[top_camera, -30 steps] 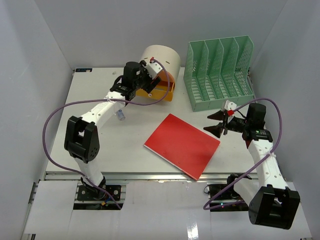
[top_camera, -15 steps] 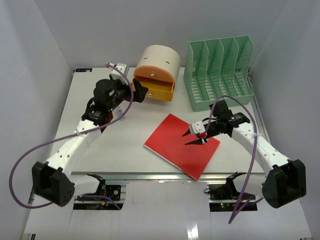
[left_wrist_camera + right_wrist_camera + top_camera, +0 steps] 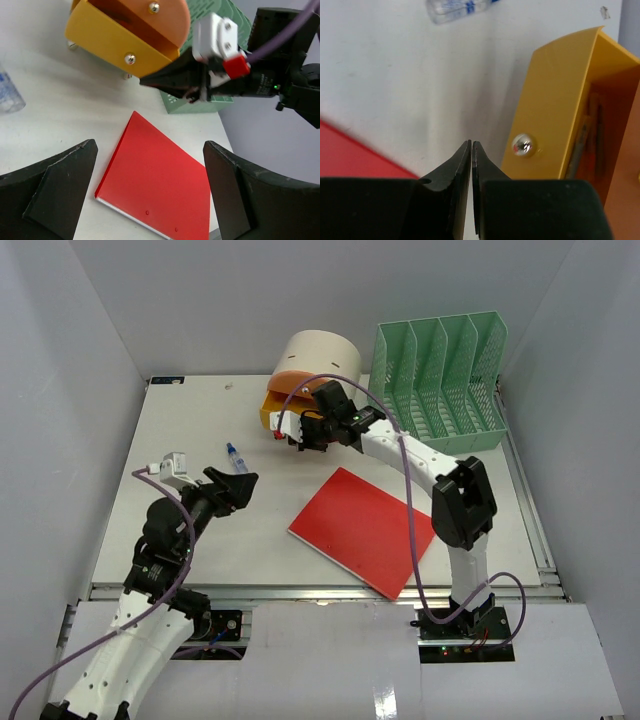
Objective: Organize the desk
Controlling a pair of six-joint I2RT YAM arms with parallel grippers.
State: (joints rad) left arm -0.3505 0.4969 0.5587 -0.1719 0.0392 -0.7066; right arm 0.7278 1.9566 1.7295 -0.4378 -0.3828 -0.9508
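**Reaching across the desk to a yellow drawer**

At the left, the left arm rises from its base and bends over the near-left part of the desk (image 3: 170,430). The left gripper (image 3: 234,489) points toward the far right, its jaws wide apart and empty. Just beyond it a small clear tube (image 3: 236,458) lies on the white top.

The desk fills the middle of the top view. Its long axis runs left to right, and its metal rail (image 3: 300,590) lies along the near edge. A red folder (image 3: 365,530) lies flat near the centre, turned at an angle.

The right arm stands up from its base, folds at the elbow and stretches far-left. The right gripper (image 3: 471,146) has its jaws together on nothing, just beside the knob (image 3: 522,145) of the pulled-out yellow drawer (image 3: 555,100). A green file rack (image 3: 440,385) stands at the far right.
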